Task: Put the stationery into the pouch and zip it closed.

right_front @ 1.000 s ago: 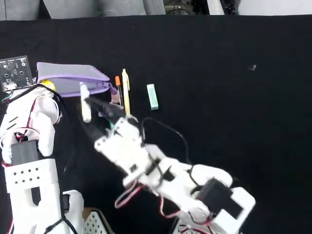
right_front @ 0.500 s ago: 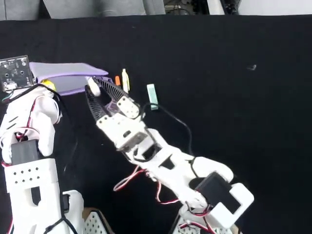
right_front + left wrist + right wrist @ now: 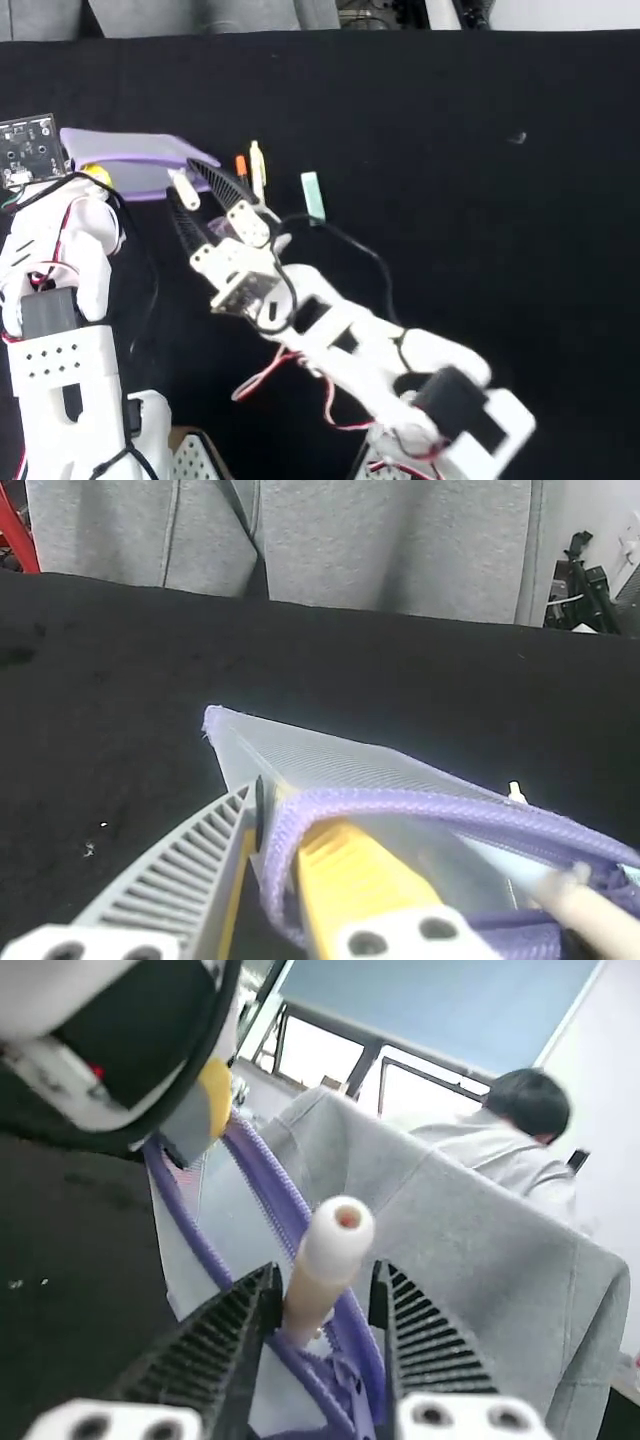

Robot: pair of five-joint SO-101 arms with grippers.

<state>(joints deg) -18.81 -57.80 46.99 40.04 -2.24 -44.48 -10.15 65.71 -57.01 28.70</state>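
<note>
At the far left of the black table, the left gripper is clamped on the rim of the purple pouch. One finger is inside the mouth and the other outside, so the opening gapes toward the other arm. Just beside it, the right gripper is opening around a white pen, the barrel between both ribbed fingers. One end sticks out past the fingertips toward the pouch's mouth and its zip; whether that end has crossed the rim cannot be told. Farther out, near the pouch's open end, an orange pen and a yellow pen lie side by side on the table, with a small green block a little apart from them. The pens look light, stiff and smooth, so a round barrel is likely to swivel or slide unless it is gripped across its middle. The block should sit more surely between flat fingers, taken across its narrow sides. The pouch is soft and floppy and would probably sag shut if let go. It is best held by the rim close to the zip, and pinned at one end when the zip is pulled.
</note>
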